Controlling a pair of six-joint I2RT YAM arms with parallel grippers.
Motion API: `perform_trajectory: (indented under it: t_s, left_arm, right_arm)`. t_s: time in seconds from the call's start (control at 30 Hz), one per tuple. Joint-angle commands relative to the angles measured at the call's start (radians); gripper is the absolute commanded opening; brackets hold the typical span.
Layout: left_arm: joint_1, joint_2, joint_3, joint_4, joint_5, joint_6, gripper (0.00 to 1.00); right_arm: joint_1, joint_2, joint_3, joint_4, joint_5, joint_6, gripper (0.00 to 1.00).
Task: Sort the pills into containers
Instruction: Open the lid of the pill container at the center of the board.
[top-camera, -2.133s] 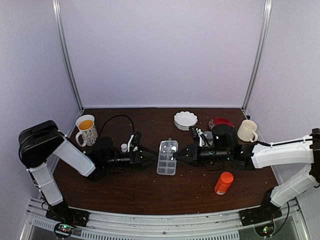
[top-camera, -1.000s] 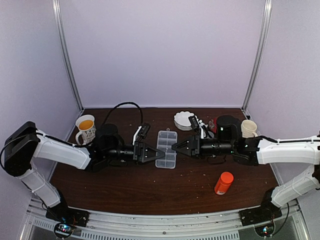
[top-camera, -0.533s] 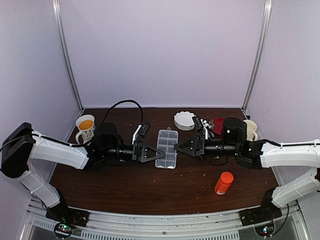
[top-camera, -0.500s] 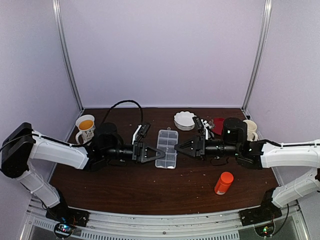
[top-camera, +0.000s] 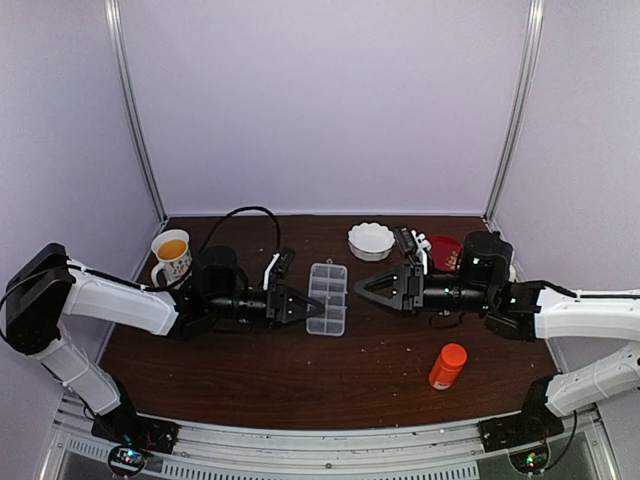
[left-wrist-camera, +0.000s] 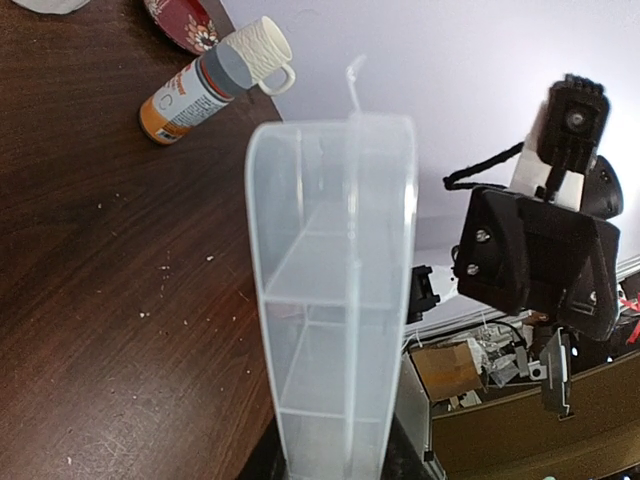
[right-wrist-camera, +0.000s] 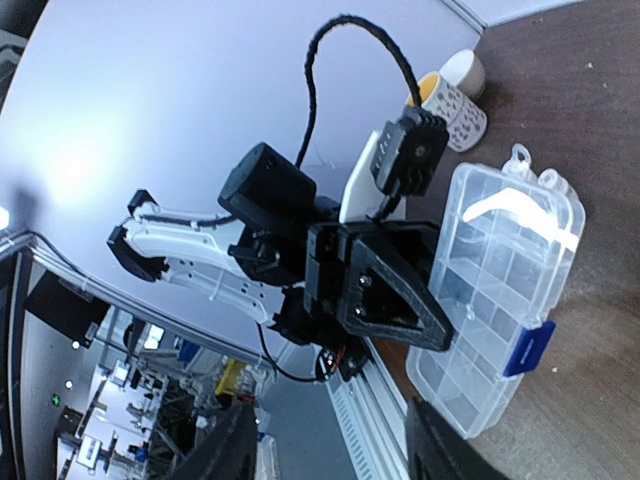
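Two arms stretched inward to the box (top-camera: 326, 298), left gripper (top-camera: 303, 306) clamped on its left edge, right gripper (top-camera: 362, 289) spread wide just right of it, bottle (top-camera: 447, 366) well right, bowl (top-camera: 371, 240) behind.

The overhead view is lit evenly and softly; the pale walls (top-camera: 330, 100) are slightly washed out, and only faint shadows are cast on the dark worktop (top-camera: 300, 375). In the left wrist view the clear organizer box (left-wrist-camera: 340, 300) is softened at the lower edge (the lower-right background too). In the right wrist view glare is seen on the box at upper right, and lines are bowed toward the edges.
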Motion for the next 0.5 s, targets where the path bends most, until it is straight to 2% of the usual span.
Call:
perform_trajectory:
  t_s: [0.0,0.07,0.17,0.37,0.47]
  left_arm:
    - [0.001,-0.013,0.000,0.131,0.029,-0.041,0.01]
    - [0.001,-0.030,0.007,0.134,0.040,-0.046,0.01]
    - [0.001,-0.047,0.022,0.169,0.076,-0.081,0.01]
    - [-0.005,-0.067,0.061,0.235,0.129,-0.147,0.01]
    - [-0.011,-0.066,0.083,0.248,0.150,-0.161,0.01]
  right_arm:
    - [0.000,-0.012,0.012,-0.073,0.050,-0.059,0.63]
    - [0.000,-0.003,0.014,-0.088,0.068,-0.074,0.73]
    - [0.000,0.022,0.043,-0.116,0.074,-0.100,0.78]
    - [0.007,0.050,0.112,-0.117,0.058,-0.127,0.75]
    - [0.010,0.064,0.128,-0.078,0.035,-0.121,0.71]
